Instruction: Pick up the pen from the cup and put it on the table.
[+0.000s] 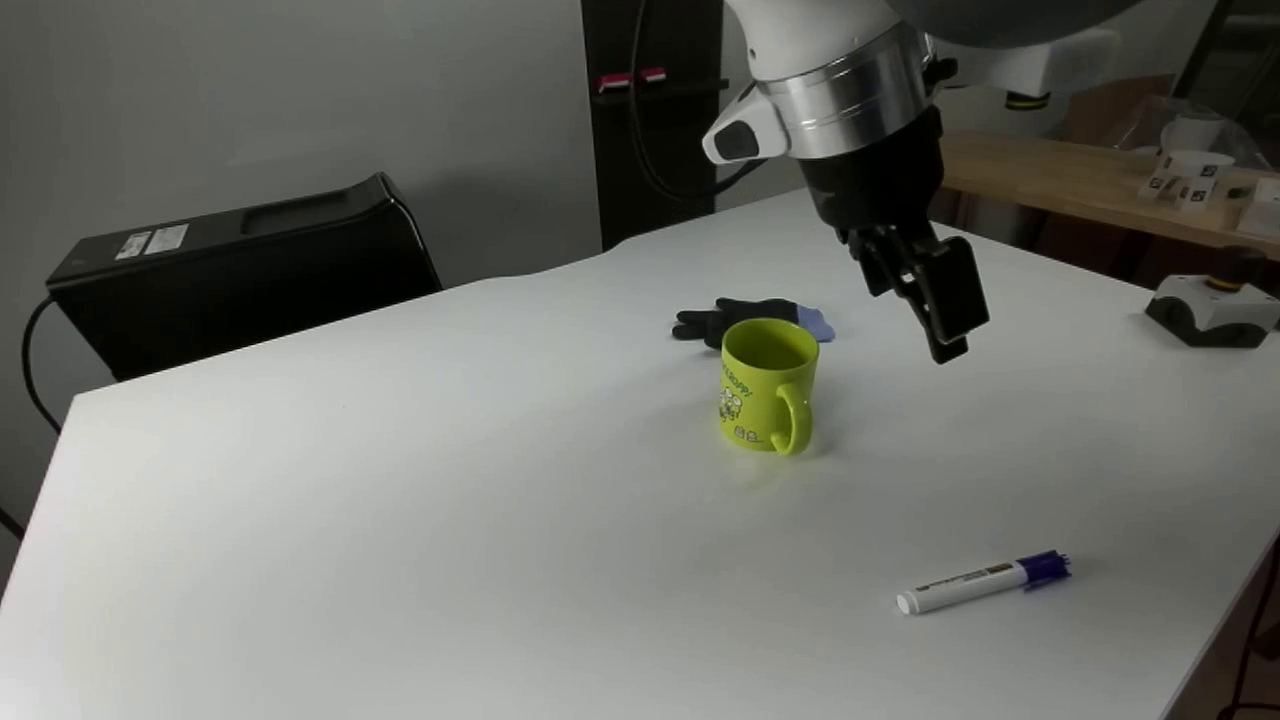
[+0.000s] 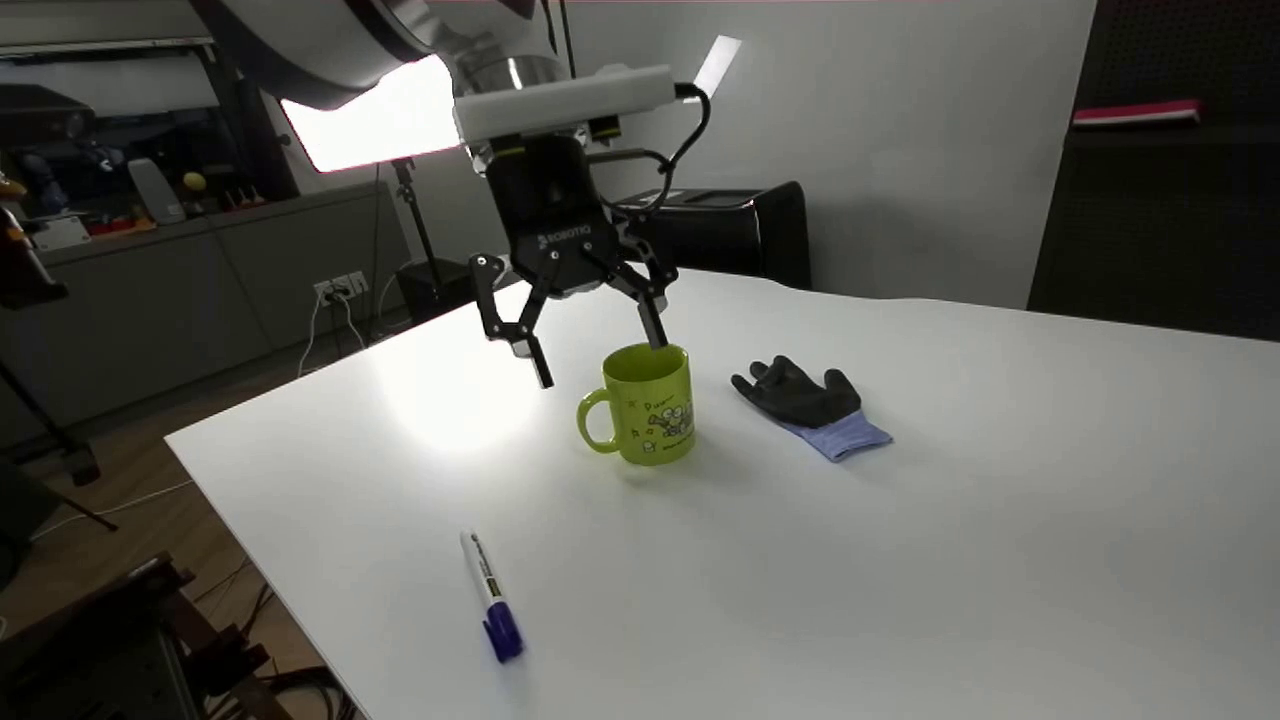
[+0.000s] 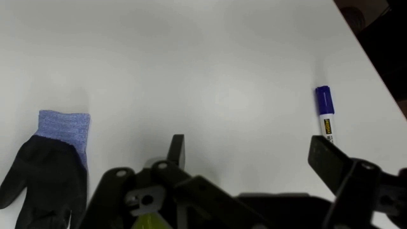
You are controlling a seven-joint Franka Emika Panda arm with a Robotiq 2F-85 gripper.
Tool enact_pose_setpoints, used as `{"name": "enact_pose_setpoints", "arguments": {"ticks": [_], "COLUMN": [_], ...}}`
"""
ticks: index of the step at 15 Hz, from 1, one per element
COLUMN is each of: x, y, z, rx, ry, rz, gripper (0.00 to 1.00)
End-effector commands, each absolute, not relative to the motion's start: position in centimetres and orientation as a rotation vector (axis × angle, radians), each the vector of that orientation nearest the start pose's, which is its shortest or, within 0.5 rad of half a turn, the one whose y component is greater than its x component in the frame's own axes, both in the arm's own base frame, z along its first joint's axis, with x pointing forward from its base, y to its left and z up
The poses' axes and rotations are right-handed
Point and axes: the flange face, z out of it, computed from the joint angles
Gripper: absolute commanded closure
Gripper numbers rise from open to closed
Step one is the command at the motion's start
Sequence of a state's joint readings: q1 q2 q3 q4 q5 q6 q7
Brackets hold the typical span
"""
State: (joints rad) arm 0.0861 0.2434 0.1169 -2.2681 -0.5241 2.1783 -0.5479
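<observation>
The pen [image 1: 975, 586] is a white marker with a dark blue cap. It lies on the white table [image 1: 400, 520], outside the cup, and also shows in an exterior view [image 2: 490, 590] and the wrist view [image 3: 325, 101]. The yellow-green cup [image 1: 750, 400] stands upright and also shows in an exterior view [image 2: 655, 415]; only a sliver of it [image 3: 148, 221] shows in the wrist view. My gripper [image 2: 600, 366] is open and empty above the table near the cup. In the wrist view its fingers [image 3: 248, 140] are wide apart, and one finger covers the pen's lower end.
A black glove with a blue cuff [image 1: 750, 315] lies beside the cup and also shows in the wrist view [image 3: 51, 171]. A black box [image 1: 240, 260] stands beyond the table's far edge. A grey and black device [image 1: 1215, 312] sits at the right side.
</observation>
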Motion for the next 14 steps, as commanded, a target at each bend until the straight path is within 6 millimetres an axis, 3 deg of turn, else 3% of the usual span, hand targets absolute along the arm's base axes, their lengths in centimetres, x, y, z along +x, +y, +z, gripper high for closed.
{"name": "enact_pose_setpoints", "arguments": {"ticks": [1,7,14], "x": [47.8,47.0,45.9], "y": [9.6,11.1,10.4], "z": [25.9,27.8,29.5], "rx": [-3.024,-3.148,-3.151], "ry": [-1.514,-1.053,-0.573], "rz": [0.627,0.515,0.329], "gripper": [0.0,0.0,0.0]}}
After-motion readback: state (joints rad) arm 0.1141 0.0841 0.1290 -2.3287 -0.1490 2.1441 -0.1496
